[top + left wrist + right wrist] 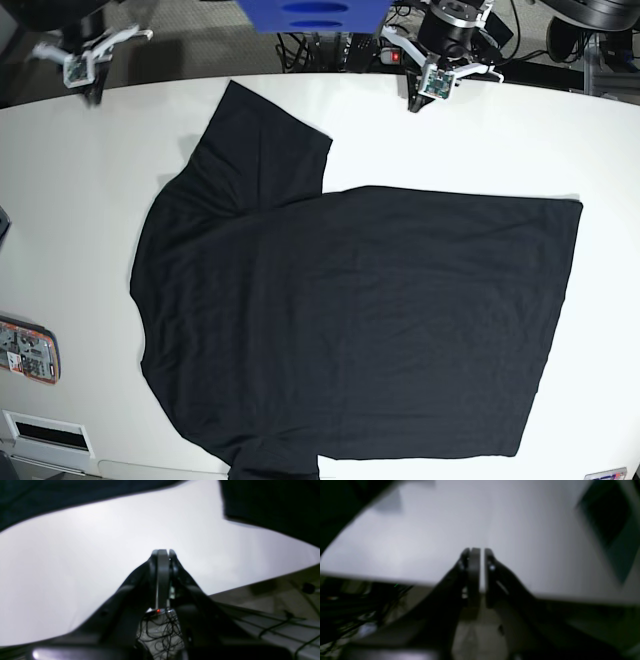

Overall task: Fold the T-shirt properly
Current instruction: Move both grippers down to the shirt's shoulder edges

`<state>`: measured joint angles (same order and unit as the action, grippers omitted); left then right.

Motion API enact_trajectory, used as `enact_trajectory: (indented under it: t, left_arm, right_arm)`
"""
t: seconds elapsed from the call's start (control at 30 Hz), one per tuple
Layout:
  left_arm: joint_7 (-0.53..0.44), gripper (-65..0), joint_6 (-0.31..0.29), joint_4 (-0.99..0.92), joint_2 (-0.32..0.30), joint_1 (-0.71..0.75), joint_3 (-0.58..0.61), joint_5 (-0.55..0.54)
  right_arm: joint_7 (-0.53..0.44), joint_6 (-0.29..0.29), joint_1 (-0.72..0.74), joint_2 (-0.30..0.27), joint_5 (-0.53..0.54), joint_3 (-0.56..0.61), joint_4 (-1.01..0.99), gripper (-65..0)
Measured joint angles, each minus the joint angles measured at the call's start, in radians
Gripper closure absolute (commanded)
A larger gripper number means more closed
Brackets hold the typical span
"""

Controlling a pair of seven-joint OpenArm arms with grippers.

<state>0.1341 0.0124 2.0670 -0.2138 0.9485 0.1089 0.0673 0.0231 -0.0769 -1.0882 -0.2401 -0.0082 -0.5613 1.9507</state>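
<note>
Pressing left jaws together, right jaws near-closed, empty

Base view: the T-shirt [350, 320] lies flat across the middle of the table [60, 200], one sleeve reaching toward the far edge and its hem at the right. The left gripper [415, 103] and right gripper [92, 97] sit at the far edge, apart from the cloth.

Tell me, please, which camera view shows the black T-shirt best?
The base view: there the whole T-shirt lies spread flat on the white table. The left wrist view shows only dark cloth at its top edge and top right corner. The right wrist view shows only a blurred dark patch at its upper left.
</note>
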Motion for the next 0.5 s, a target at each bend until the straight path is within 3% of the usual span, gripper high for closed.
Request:
enact_trajectory:
  t: [0.13, 0.23, 0.43, 0.5]
  left_arm:
    - [0.005, -0.4, -0.011, -0.003, 0.000, -0.053, 0.004, 0.001]
    - [-0.002, -2.0, -0.007, -0.002, 0.000, -0.074, 0.000, 0.000]
    - [-0.005, -26.5, -0.012, -0.002, -0.050, -0.133, 0.009, 0.135]
    - [0.007, -33.8, -0.019, -0.002, -0.103, -0.145, 0.014, 0.206]
  right_arm:
    - [-0.007, -0.021, 0.013, -0.083, 0.000, 0.001, 0.000, -24.3]
    - [-0.041, -0.017, 0.018, -0.130, 0.000, 0.000, 0.006, -25.7]
    - [-0.040, -0.020, 0.055, -0.171, -0.004, 0.001, 0.006, -26.1]
    - [-0.047, -0.023, 0.072, -0.173, -0.107, 0.006, 0.009, -26.1]
